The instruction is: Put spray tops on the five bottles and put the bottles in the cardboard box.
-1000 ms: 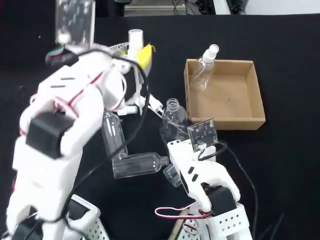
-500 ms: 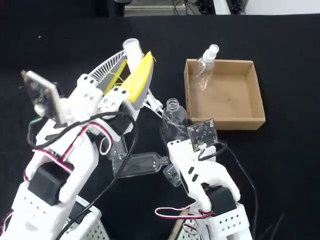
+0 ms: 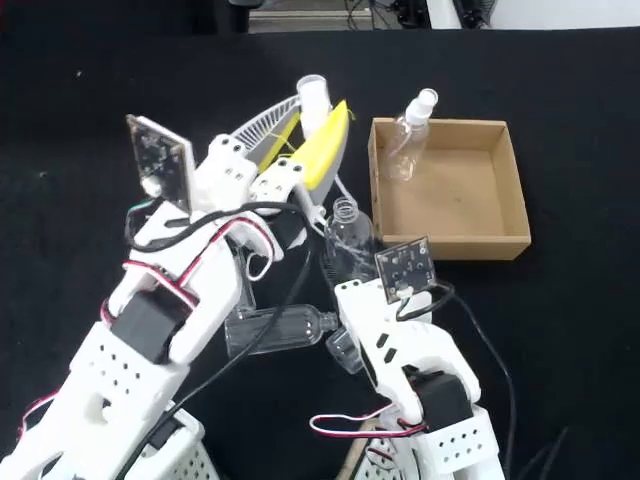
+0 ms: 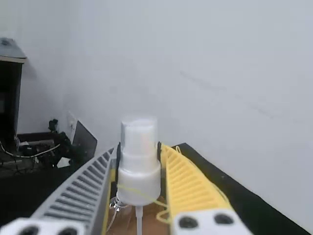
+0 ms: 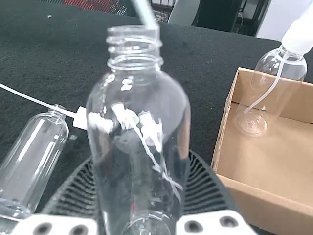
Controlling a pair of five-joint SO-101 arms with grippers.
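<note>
The left end effector (image 3: 318, 110) is clamped on a white spray top (image 4: 140, 152) and holds it up over the black counter (image 3: 560, 90). Nearer to the arms, a clear bottle (image 3: 275, 328) with no top lies on its side. Just beside it, the right end effector (image 5: 144, 186) is closed around an upright open bottle (image 3: 348, 238). Further right is the cardboard box (image 3: 455, 245), where one capped bottle (image 3: 405, 148) stands in a far corner.
</note>
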